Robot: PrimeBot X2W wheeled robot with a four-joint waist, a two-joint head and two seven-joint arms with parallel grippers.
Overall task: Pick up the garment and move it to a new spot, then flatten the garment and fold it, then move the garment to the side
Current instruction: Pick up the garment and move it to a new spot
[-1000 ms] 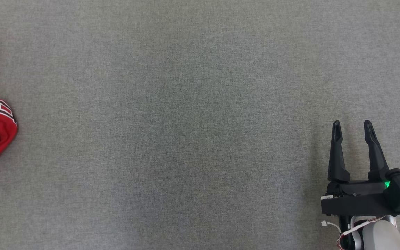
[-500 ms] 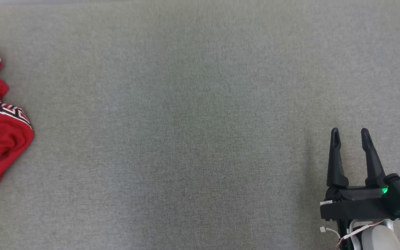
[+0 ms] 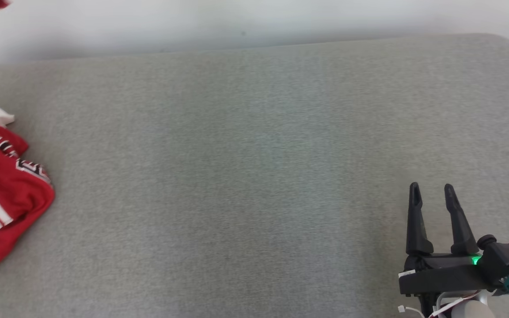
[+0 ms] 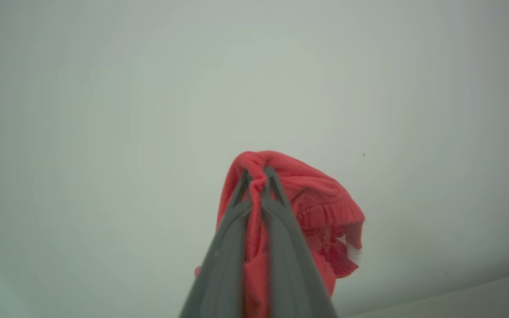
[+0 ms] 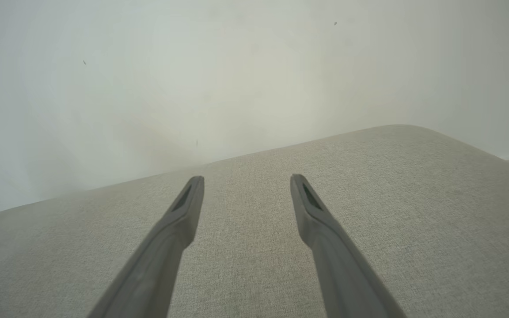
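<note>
one step of several is under way, and only just. right at the tips of the left gripper (image 4: 258, 174), the two fingers are pinched together on a bunched fold of the red garment (image 4: 316, 198). the knit cloth wraps over the tips and droops below and to one side of them. so the pick-up looks made, i'd say: a raised strip of red shows at the head view's top left, with the bulk heaped on the grey cushion (image 3: 237, 176) beneath. the right gripper (image 3: 431, 187) hangs with fingers wide apart, holding nothing, bare cushion just under and ahead of it, the garment well apart to its left. beyond both sets of tips, pale wall (image 5: 148, 88). left to do: the carry to a new spot, flattening, folding, the shift aside.
</note>
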